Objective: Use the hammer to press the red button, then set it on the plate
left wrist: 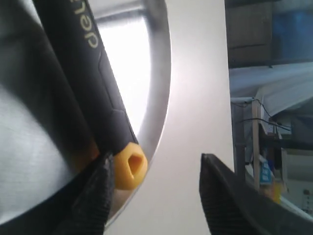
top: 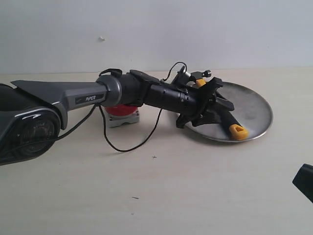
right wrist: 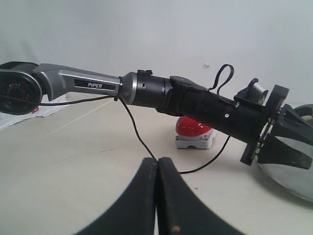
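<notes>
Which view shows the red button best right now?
Right wrist view: the red button shows its dome and grey base below the left arm. The exterior view shows only the lower dome and the base below that arm; the left wrist view shows none.

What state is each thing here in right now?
hammer: lying on the plate, not clamped.
plate: holding the hammer.
red button: untouched, partly hidden.
left gripper: open, at the hammer's yellow end.
right gripper: shut, empty.
</notes>
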